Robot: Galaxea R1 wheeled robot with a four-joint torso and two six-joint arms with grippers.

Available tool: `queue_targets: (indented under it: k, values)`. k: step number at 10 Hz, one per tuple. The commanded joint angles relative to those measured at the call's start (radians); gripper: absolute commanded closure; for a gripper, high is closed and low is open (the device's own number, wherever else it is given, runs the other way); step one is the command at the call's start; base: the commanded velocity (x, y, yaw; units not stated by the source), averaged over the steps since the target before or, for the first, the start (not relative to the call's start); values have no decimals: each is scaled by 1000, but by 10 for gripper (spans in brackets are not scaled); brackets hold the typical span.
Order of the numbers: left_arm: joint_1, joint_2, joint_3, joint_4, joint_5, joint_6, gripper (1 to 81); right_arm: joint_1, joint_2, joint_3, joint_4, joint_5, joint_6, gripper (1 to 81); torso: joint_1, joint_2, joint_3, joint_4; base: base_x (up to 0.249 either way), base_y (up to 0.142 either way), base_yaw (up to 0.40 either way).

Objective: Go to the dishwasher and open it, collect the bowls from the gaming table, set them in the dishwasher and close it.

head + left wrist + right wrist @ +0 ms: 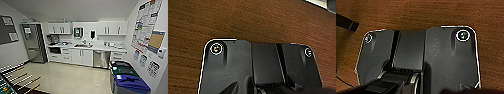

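Nearest, at 7 o'clock in the head view, the foosball table (15, 82) pokes in with its rods and wooden handles fanned toward the open floor, so the robot looks parked just beside it. At 4 o'clock, tight along the right wall, a grey bin with blue lid (130, 83) and a dark green-lidded bin (122, 68) behind it, lined up out of the walkway. Pale shiny floor (67, 77) runs from there to the kitchenette. At about 1 o'clock on the far wall, the dishwasher (99, 59): grey steel front, built in under the counter (100, 47) between white cabinet doors and a drawer stack, door shut, well apart from the robot; the opening step seems not yet done. Sink area at 12, white wall cabinets (110, 27) above, steel fridge (33, 42) at 10 o'clock by the left wall, posters (146, 22) on the right wall at 2. No bowls visible. Both wrist views look down on brown wood-grain surface (243, 20) past the robot's own dark plate, arms likely tucked low for driving. Left and right pincer state: cannot tell, the pictures don't settle it.
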Motion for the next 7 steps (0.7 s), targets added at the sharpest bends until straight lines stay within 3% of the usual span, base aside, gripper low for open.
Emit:
queue_targets:
  k: [1, 7]
  values:
    - [-63, 3, 1, -6, 43, 3, 10, 60, 2, -1, -5, -51, 0, 10, 0, 0, 0, 0, 187, 0, 0]
    - [-63, 1, 1, -7, 43, 3, 10, 57, 2, -1, -5, -51, 0, 10, 0, 0, 0, 0, 185, 0, 0]
